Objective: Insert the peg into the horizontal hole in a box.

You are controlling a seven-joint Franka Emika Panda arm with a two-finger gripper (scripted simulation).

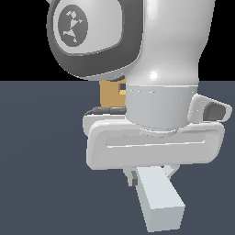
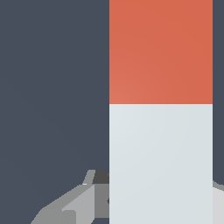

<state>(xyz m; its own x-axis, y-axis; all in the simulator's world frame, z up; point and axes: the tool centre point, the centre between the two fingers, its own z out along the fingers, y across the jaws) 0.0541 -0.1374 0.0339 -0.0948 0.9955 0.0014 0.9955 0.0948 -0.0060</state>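
Note:
The peg [image 2: 161, 131] fills most of the right half of the wrist view, with its orange-red section [image 2: 161, 52] beyond the pale grey-white one. My gripper [image 2: 161, 199] is shut on the white part, and a grey finger [image 2: 94, 201] presses against its side. In the exterior view the peg's white end [image 1: 158, 199] sticks out below the hand toward the camera, and my gripper [image 1: 149, 176] is mostly hidden under the white hand. The tan box [image 1: 110, 94] stands behind the arm, largely covered by it. A small dark notch at the box's covered edge may be the hole [image 1: 121, 86]; most of it is hidden.
The dark blue-grey floor [image 1: 41, 160] spreads around the arm. The white wrist and hand body [image 1: 156, 137] fill the middle of the exterior view and block most of what lies behind them.

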